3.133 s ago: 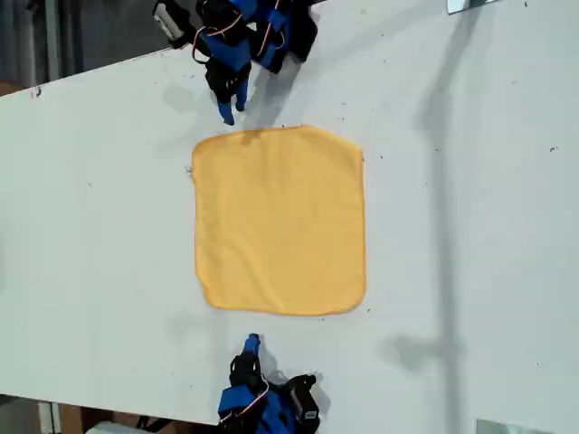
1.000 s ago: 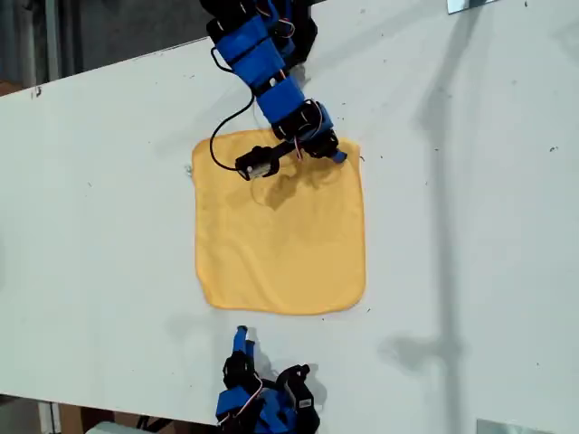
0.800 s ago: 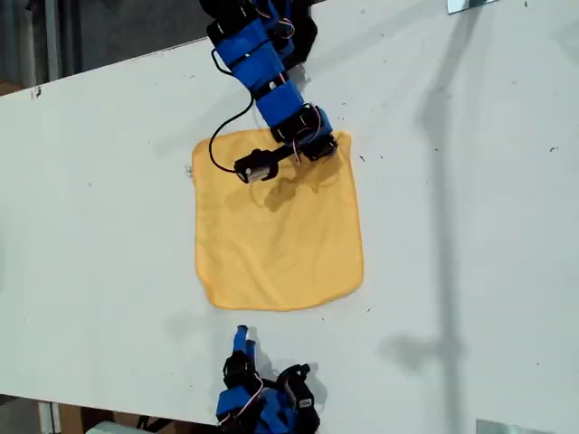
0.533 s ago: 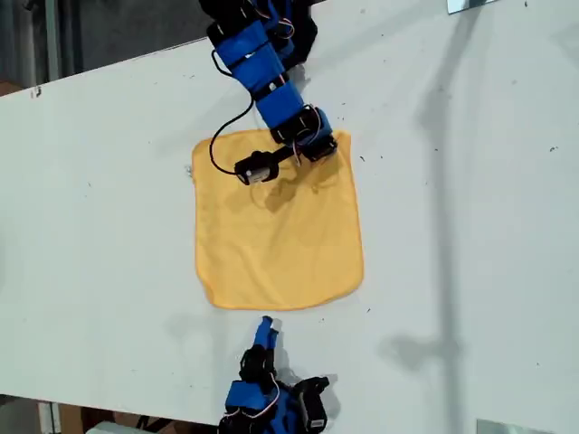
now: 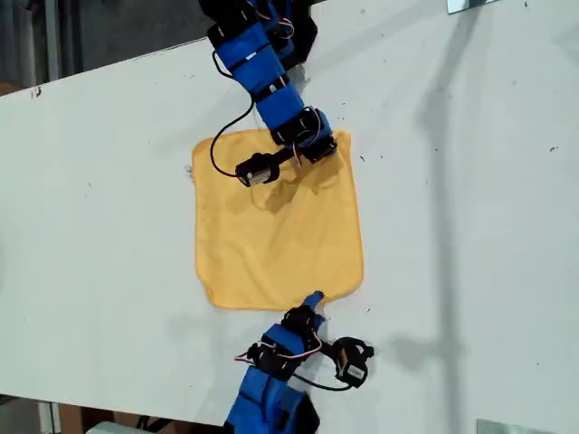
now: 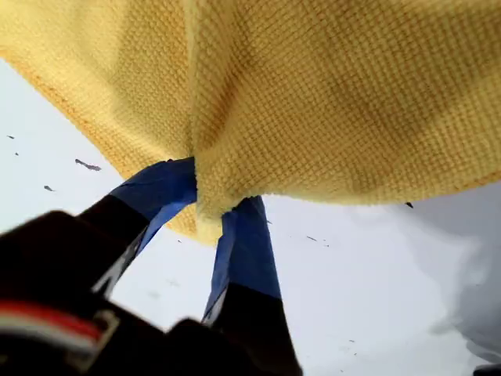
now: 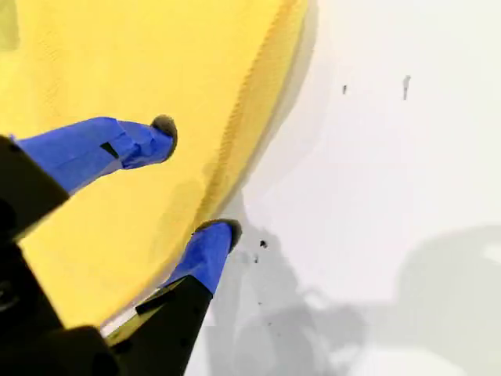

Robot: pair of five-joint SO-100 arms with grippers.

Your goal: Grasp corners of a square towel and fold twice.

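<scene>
Between my first hand's [image 6: 207, 211] jaws, towel [image 6: 329, 94] corner, seemingly pinched

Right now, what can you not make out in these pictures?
Exterior view: where my first tool pinches the towel is hidden under that arm.
First wrist view: the towel fills the upper part of the frame; the picture's edges cut off most of it.
Second wrist view: my second tool straddles the hem; whether it touches the cloth is unclear.

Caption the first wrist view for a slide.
My first gripper shut on a pinched fold of the yellow-orange towel, lifting its edge above the white table.
</scene>
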